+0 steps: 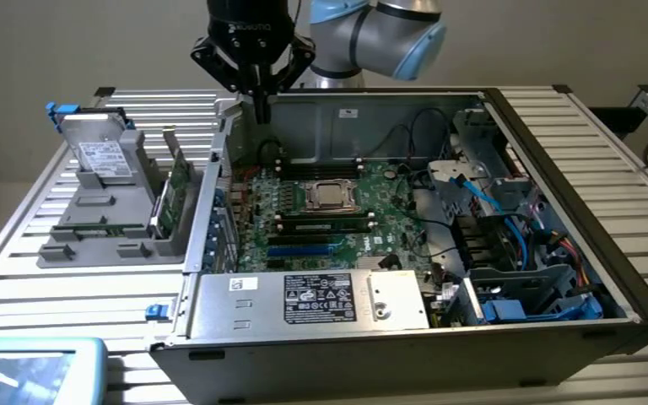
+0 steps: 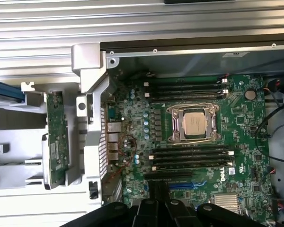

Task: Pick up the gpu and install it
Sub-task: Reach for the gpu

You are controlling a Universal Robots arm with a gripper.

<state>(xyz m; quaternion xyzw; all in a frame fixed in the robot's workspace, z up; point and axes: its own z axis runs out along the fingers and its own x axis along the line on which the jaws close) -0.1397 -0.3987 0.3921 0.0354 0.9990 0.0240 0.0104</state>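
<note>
The gpu (image 1: 171, 196) stands on edge in a grey holder (image 1: 99, 232) outside the open computer case, at the exterior view's left; its green board faces the case and a silver bracket tops it. From the wrist view it appears as a thin green strip, the gpu (image 2: 56, 142). My gripper (image 1: 262, 110) hangs above the case's rear corner, higher than the gpu and farther back. Its dark fingers are shut with nothing between them. In the wrist view the gripper (image 2: 159, 193) hovers over the motherboard (image 2: 189, 142).
The open case (image 1: 549, 152) holds the motherboard (image 1: 353, 240) with a bare CPU (image 1: 332, 196), cables and drive bays at the exterior view's right, and a power supply (image 1: 313, 299) in front. A silver drive with a white label (image 1: 105, 156) stands in the holder. A blue-rimmed screen (image 1: 26, 367) lies near the front corner.
</note>
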